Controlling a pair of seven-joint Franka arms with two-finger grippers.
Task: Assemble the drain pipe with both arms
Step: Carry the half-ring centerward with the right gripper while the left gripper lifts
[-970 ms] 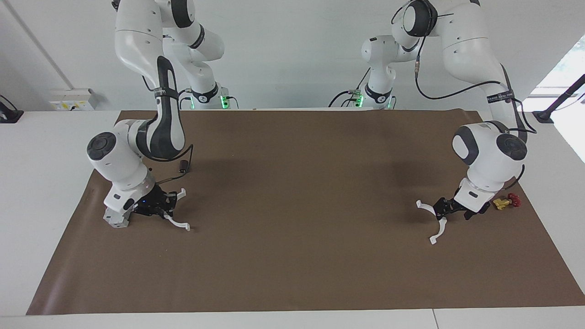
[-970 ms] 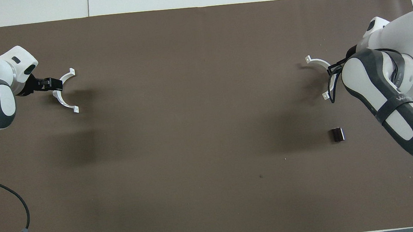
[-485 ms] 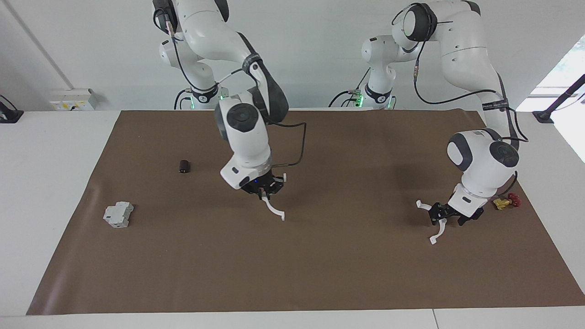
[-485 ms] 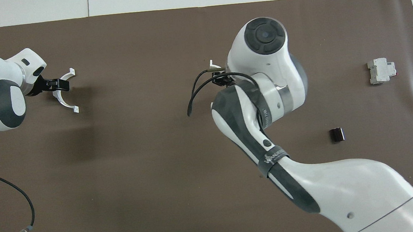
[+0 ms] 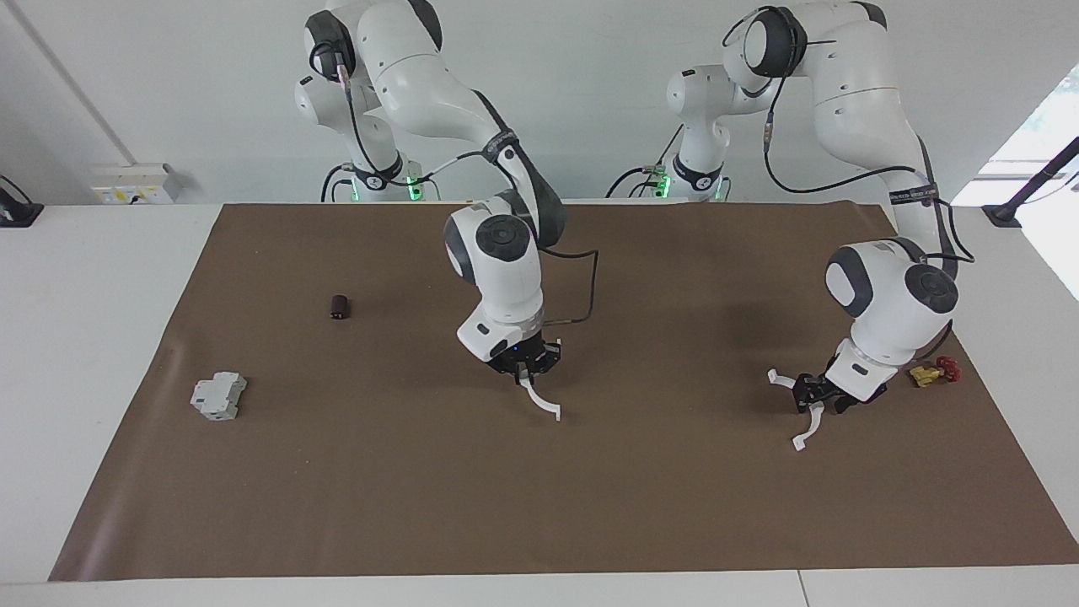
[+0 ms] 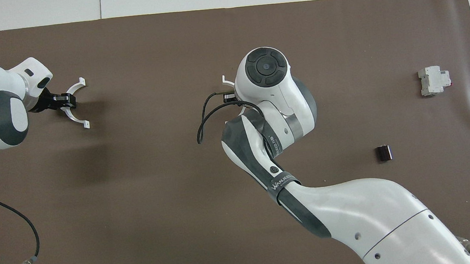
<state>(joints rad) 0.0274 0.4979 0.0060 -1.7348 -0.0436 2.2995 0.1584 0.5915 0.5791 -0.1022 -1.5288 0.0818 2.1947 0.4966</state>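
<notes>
The drain pipe is in two white half-circle pieces. My right gripper point(image 5: 527, 369) is shut on one half point(image 5: 544, 405) and holds it just over the middle of the brown mat. In the overhead view the right wrist covers this half except for one end tab point(image 6: 226, 81). My left gripper point(image 5: 811, 394) is closing on the other half point(image 5: 807, 427), low over the mat toward the left arm's end. It also shows in the overhead view, the gripper point(image 6: 67, 100) on the middle of the arc point(image 6: 73, 118). The two halves are far apart.
A grey boxy block point(image 5: 217, 396) lies toward the right arm's end of the mat point(image 5: 539, 506). A small dark cylinder point(image 5: 339, 306) lies nearer to the robots than the block. A yellow-and-red valve point(image 5: 934, 371) lies beside the left wrist.
My right arm has carried its half from the right arm's end of the mat to the middle, uncovering the grey block. My left gripper has barely moved.
</notes>
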